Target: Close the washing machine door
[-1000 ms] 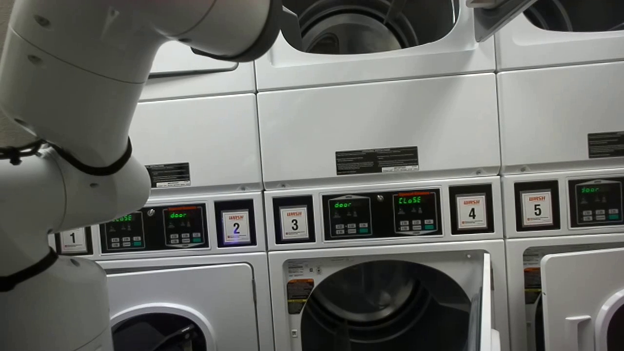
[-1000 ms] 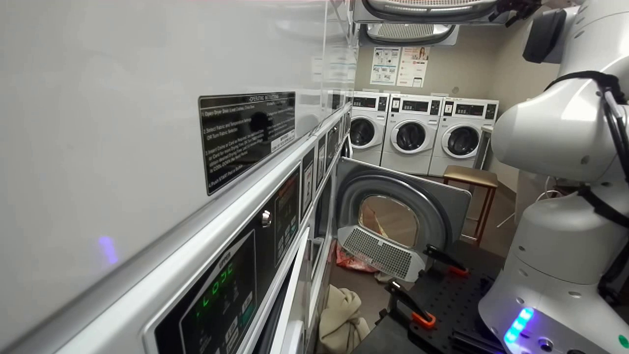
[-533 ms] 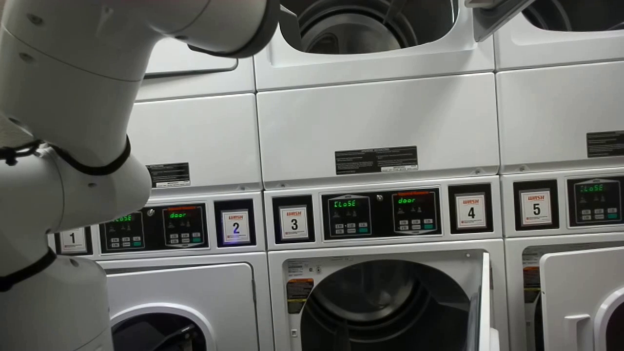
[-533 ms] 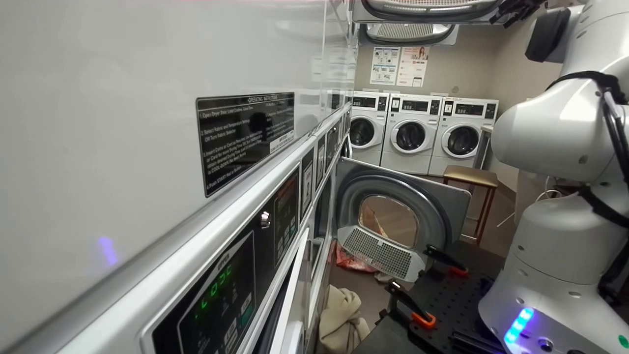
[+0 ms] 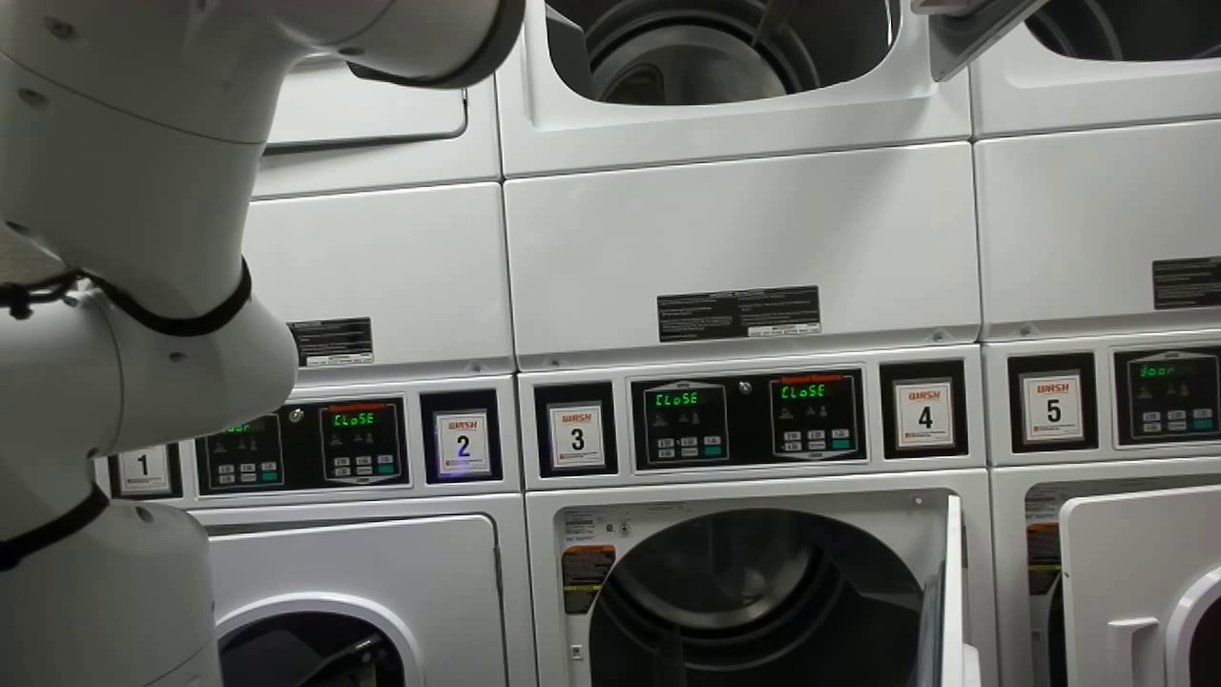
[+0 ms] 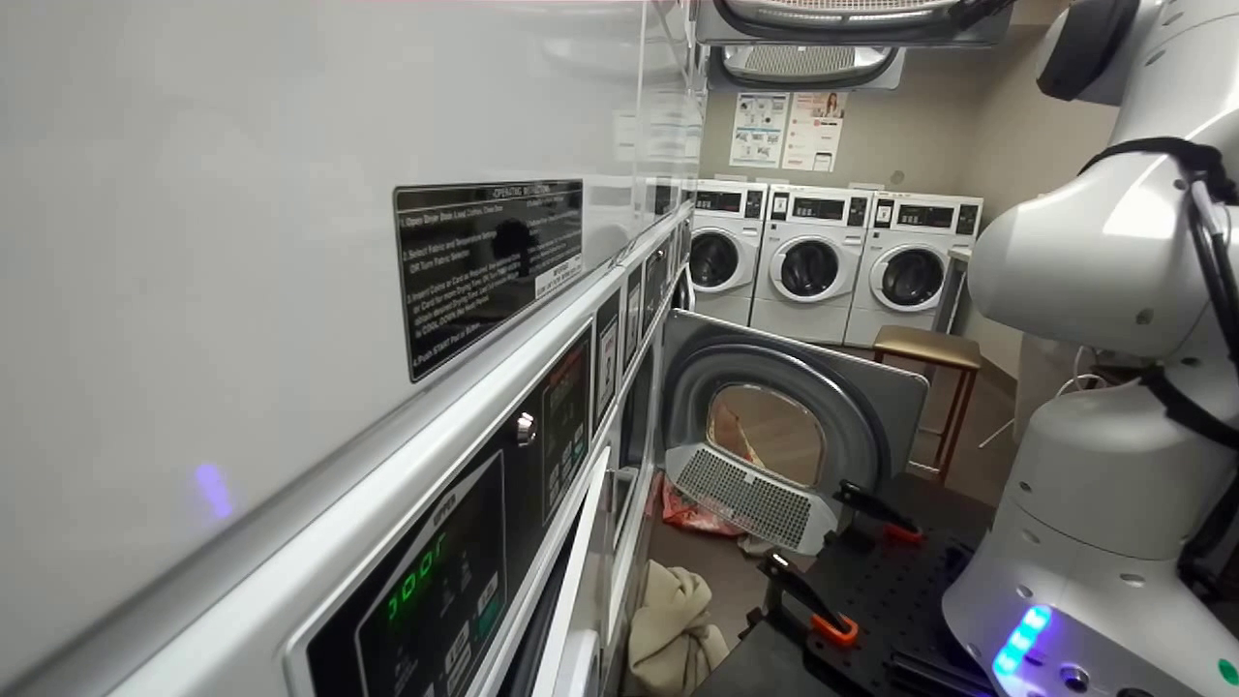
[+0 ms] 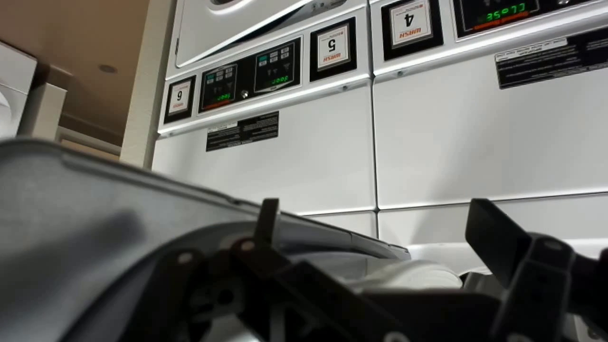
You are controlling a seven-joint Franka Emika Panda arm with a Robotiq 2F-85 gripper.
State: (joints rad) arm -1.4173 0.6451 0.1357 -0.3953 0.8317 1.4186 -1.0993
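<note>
Upper washing machine (image 5: 739, 210) has its door (image 7: 166, 213) open. Pincer (image 7: 374, 216) spread, near the door's grey inner side; contact unclear from here.

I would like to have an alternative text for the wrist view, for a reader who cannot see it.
An open grey door slants across the lower left, partly behind the gripper, whose jaws stand open. Beyond are white machines with number plates, 4 and 5 among them, which appear upside down.
</note>
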